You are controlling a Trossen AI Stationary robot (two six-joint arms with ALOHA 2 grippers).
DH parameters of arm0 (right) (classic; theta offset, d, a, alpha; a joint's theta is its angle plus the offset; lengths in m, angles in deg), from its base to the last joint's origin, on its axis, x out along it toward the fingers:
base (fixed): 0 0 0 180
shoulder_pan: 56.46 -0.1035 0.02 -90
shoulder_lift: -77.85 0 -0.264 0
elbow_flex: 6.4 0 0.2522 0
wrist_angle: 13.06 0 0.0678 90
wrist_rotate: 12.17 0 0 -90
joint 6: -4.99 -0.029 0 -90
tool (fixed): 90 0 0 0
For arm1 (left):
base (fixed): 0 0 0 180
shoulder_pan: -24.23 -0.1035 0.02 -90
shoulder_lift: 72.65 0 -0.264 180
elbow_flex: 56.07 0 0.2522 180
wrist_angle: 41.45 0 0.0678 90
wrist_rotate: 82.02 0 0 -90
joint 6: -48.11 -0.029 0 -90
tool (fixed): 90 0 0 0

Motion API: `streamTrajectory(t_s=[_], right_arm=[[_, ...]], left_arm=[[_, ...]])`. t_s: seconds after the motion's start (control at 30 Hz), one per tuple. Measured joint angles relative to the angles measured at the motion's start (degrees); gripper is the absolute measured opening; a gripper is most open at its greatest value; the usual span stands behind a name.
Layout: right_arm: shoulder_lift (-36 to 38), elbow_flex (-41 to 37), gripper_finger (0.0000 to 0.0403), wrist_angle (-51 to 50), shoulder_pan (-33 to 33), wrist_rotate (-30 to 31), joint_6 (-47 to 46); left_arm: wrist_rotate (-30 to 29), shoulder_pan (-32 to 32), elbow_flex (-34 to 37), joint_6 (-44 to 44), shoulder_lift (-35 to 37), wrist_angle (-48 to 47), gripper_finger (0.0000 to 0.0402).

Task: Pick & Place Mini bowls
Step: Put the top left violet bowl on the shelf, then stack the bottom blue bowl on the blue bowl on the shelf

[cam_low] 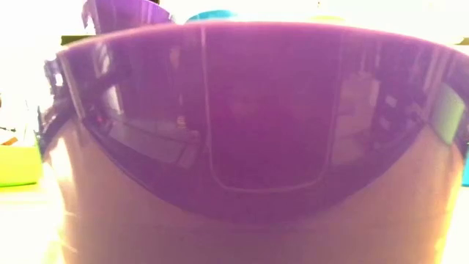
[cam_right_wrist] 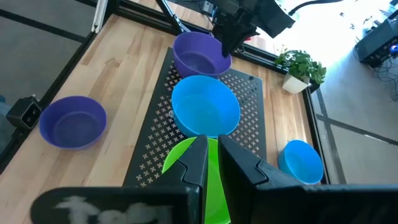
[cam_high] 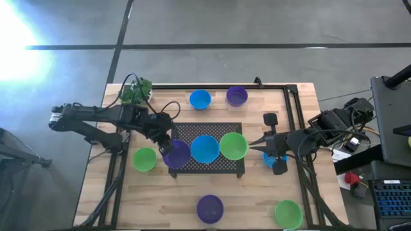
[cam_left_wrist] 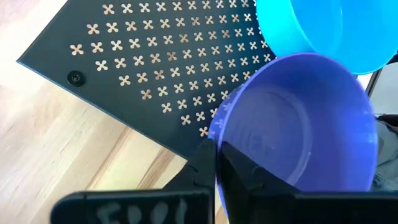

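Three bowls (cam_high: 205,148) crowd the mat (cam_high: 236,168); plant (cam_high: 135,92) nearby.

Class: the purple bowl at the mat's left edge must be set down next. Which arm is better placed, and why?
Left. The left gripper is pinching the purple bowl's rim at the mat. The right gripper is at the green bowl, across the mat.
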Motion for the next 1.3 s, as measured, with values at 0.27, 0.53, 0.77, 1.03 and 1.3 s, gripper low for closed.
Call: streamTrajectory(t_s=[0.27, 0.53, 0.77, 1.03, 1.3], right_arm=[[0.0, 0.0, 0.0034, 0.0, 0.0, 0.0, 0.0], [0.0, 0.0, 0.0034, 0.0, 0.0, 0.0, 0.0], [0.0, 0.0, 0.0034, 0.0, 0.0, 0.0, -2.3], [0.0, 0.0, 0.0034, -4.0, 0.0, 0.0, -10.5], [0.0, -0.5, 0.0034, -18.9, 0.0, 0.0, -30.9]], left_arm=[[0.1, 0.0, 0.0, -0.1, 0.1, -0.1, 0.0049], [-0.9, 0.0, -3.5, -2.1, 0.2, 0.0, 0.0050], [-7.1, 0.0, -10.5, -6.8, 0.3, -0.1, 0.0050], [-19.2, 0.5, -14.0, -11.3, 0.4, 0.7, 0.0050], [-32.0, 6.7, -13.5, -18.2, 0.6, 9.0, 0.0050]])
